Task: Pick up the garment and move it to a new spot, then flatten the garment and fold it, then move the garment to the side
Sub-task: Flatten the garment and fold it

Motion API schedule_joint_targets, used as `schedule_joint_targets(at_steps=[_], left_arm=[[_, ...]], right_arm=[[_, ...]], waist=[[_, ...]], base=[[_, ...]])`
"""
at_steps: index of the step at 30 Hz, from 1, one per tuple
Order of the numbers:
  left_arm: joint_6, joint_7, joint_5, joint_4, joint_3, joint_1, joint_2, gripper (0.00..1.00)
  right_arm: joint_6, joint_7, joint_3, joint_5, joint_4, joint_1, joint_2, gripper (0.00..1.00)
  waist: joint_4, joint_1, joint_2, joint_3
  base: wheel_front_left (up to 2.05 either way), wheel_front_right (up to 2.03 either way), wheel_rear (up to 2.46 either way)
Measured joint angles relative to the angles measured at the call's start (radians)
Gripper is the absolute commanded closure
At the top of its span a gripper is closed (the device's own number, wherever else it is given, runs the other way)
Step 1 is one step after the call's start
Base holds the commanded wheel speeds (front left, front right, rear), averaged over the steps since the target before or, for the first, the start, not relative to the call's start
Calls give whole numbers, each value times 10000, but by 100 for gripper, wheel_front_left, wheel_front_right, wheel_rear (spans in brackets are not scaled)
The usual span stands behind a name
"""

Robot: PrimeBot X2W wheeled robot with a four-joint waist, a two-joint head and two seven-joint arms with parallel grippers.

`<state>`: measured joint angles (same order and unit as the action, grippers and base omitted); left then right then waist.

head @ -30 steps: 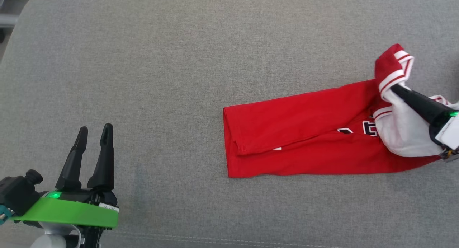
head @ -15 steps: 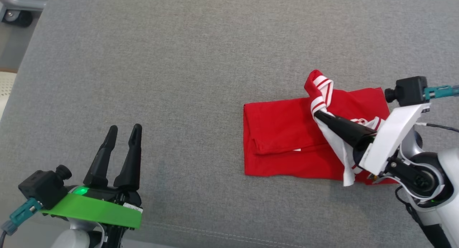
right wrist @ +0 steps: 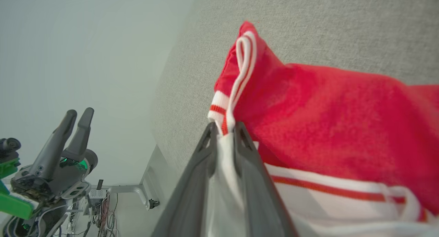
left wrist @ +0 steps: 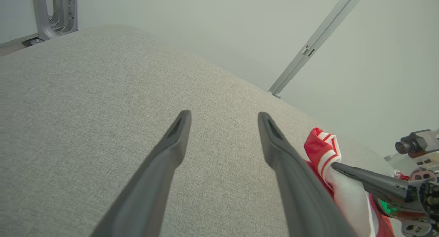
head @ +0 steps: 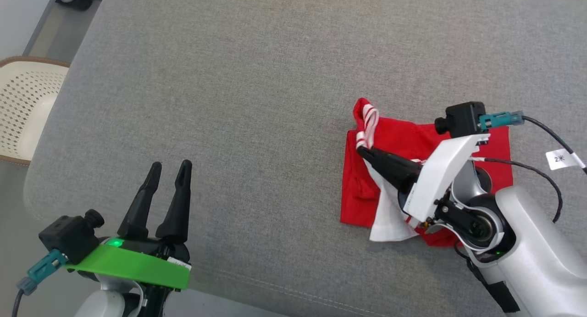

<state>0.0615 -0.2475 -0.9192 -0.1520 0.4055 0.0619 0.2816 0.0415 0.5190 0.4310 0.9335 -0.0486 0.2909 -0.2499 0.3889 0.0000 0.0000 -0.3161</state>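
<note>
The red garment (head: 394, 138) with white and red striped trim lies folded over on the grey cushion (head: 229, 78), right of centre. My right gripper (head: 362, 151) is shut on its striped edge near the garment's left end, and a white inner layer hangs below the fingers. The right wrist view shows the fabric (right wrist: 325, 120) pinched between the right gripper's (right wrist: 224, 125) two fingers. My left gripper (head: 170, 166) stands open and empty at the lower left, well away from the garment. In the left wrist view the left gripper (left wrist: 223, 115) is spread wide, with the garment (left wrist: 319, 146) beyond it to the right.
A cream perforated basket (head: 23, 101) stands off the cushion's left side. The cushion's front edge runs close under the left gripper. A cable with a white tag (head: 562, 158) trails from the right wrist. A metal frame bar (left wrist: 319, 38) leans against the wall behind.
The camera has shifted. My right gripper has carried the garment's striped end leftward across its body, so the red cloth now lies much shorter. The left gripper stays open.
</note>
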Motion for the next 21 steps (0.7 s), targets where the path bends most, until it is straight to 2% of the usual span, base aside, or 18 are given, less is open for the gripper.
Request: schedule_joint_targets(at_steps=[1, 6, 10, 12, 14, 17, 21], left_arm=[[0, 0, 2, 21, -48, 0, 0, 0], [6, -2, 12, 113, -351, -10, 6, 0], [19, -12, 13, 117, -675, -25, 54, 0], [48, -12, 15, 111, -828, -40, 123, 0], [50, -12, 23, 86, -947, -77, 165, 0], [65, -13, 44, 15, -1095, -177, 186, 0], [138, -13, 75, -184, -1168, -319, 253, 0]], right_arm=[[31, 0, 65, -17, 65, 55, 84, 0], [-111, -59, 428, -13, 192, 360, 577, 0], [-151, -575, 184, 4, -73, 653, 951, 0], [-151, -840, -109, -4, -261, 736, 920, 0], [-150, -970, -295, -157, -337, 733, 604, 0], [-104, -1020, -556, -640, -303, 604, -240, 0], [130, -1101, -1009, -886, -121, -45, -974, 0]], waist=[[22, 0, 0, 2], [-61, 0, 0, 45], [-252, 0, -1, 101], [-377, 0, 0, 134], [-520, 0, 0, 167], [-761, 0, 0, 204], [-1113, 0, 0, 212]], base=[[0, 0, 0], [0, 0, 0], [0, 0, 0], [0, 0, 0], [0, 0, 0], [0, 0, 0], [0, 0, 0]])
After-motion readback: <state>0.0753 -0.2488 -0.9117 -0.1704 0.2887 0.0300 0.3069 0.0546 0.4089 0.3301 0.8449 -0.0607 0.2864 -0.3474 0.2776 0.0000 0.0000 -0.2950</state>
